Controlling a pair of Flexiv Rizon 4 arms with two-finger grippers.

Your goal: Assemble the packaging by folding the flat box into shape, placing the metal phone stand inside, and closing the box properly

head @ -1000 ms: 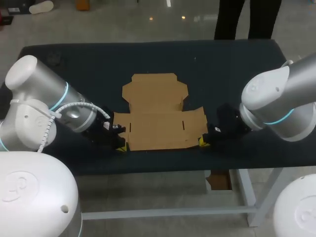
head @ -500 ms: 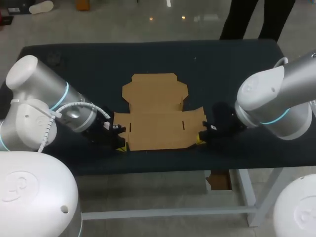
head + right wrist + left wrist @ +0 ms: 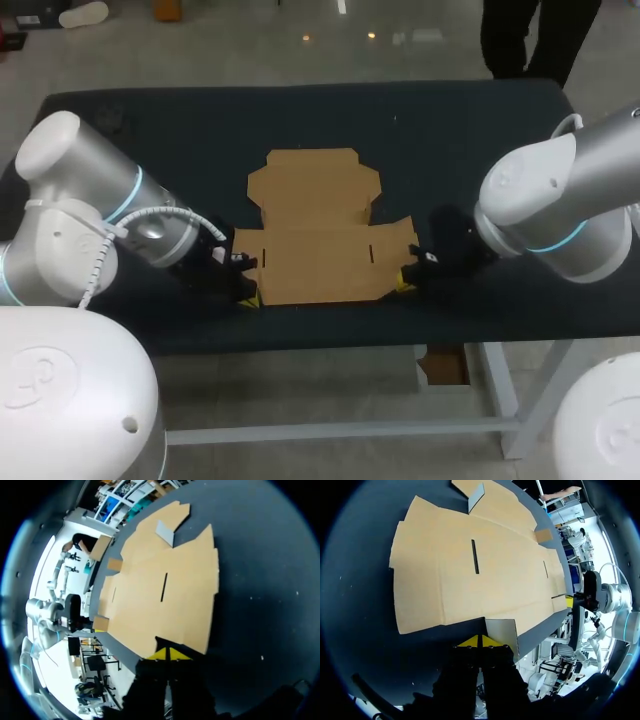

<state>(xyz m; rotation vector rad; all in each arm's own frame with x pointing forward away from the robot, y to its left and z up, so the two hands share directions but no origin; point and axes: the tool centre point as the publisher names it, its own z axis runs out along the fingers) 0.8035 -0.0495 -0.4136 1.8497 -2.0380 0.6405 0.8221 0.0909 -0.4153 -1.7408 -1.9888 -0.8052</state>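
At the near edge of the table [image 3: 330, 325], which is covered in dark, matte cloth, the left claw [image 3: 480, 641] sits low at the near left corner of the flat box [image 3: 320, 240]. Its yellow tips are pressed together right at the cardboard's edge. Whether a sliver of card is nipped between them I cannot tell. A small greyish flap [image 3: 501, 632] sits just beside it, to the right. The right claw [image 3: 169, 654] sits at the near right corner, its tips likewise closed on each other at the cardboard's edge. Between the two the box lies unfolded. It is plain brown card, smooth and thin, with scored fold lines and two narrow slots [image 3: 372, 254] cut in its wide middle panel. Farther off, a narrower panel [image 3: 314, 178] with notched corners points to the far side. Dark cloth surrounds the box on every side.
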